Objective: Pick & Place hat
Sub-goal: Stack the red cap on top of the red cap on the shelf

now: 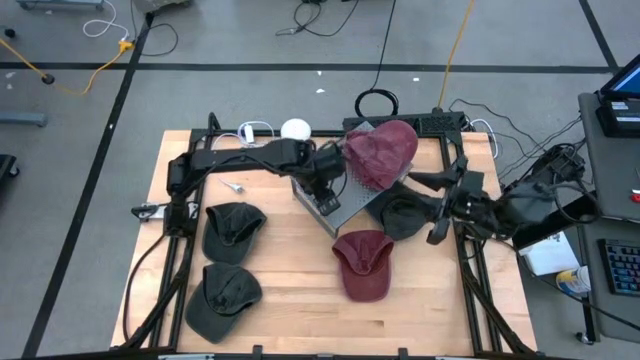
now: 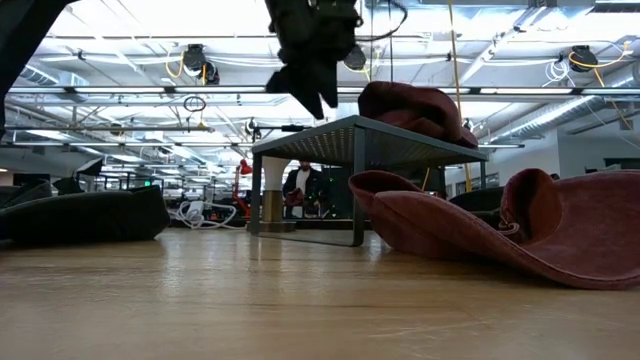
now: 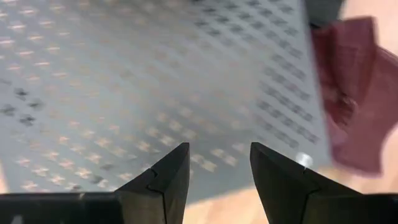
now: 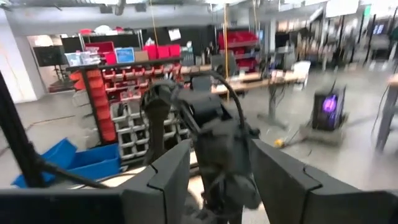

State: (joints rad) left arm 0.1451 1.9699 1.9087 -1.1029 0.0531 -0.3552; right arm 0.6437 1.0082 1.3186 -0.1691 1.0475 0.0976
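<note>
A maroon hat (image 1: 382,155) lies on the far right part of a grey perforated stand (image 1: 322,203); in the low view the same hat (image 2: 420,108) lies on the stand's top (image 2: 360,135). A second maroon hat (image 1: 362,264) lies upside down on the table. My left gripper (image 1: 326,178) hovers open over the stand's top, just left of the maroon hat (image 3: 354,99); its fingers (image 3: 214,171) touch nothing. My right gripper (image 1: 424,207) is open and held level above a dark hat (image 1: 400,216), pointing toward the left arm (image 4: 217,143).
Two dark green hats (image 1: 233,228) (image 1: 224,296) lie on the table's left side. A white round object (image 1: 295,129) and cables sit at the far edge. Bare wood (image 1: 300,310) shows near the front edge. A person stands in the room behind (image 2: 303,185).
</note>
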